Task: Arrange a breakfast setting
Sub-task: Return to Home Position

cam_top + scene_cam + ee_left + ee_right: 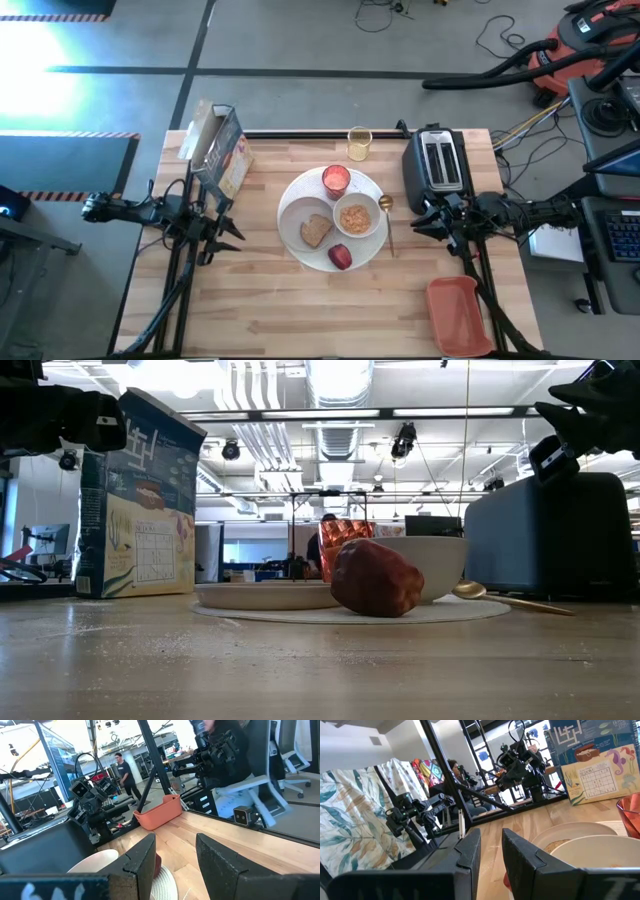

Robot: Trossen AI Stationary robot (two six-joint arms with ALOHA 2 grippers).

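Note:
A large round white plate (pixel 297 190) lies at the table's middle. On it are a smaller plate with the brown toast slice (pixel 317 230), a small white bowl (pixel 357 217) with cereal, the small red cup (pixel 336 180) and the small red fruit (pixel 340 257). The gold spoon (pixel 388 215) lies along the plate's right rim. The yellow-tinted glass (pixel 360 143) stands behind the plate. My left gripper (pixel 232 232) is open and empty left of the plate. My right gripper (pixel 420 220) is open and empty right of the spoon.
A dark toaster (pixel 437 160) stands at the far right, just behind my right gripper. A cereal box (pixel 222 150) stands at the far left. An orange tray (pixel 455 315) lies at the near right corner. Bare wood lies in front of the plate.

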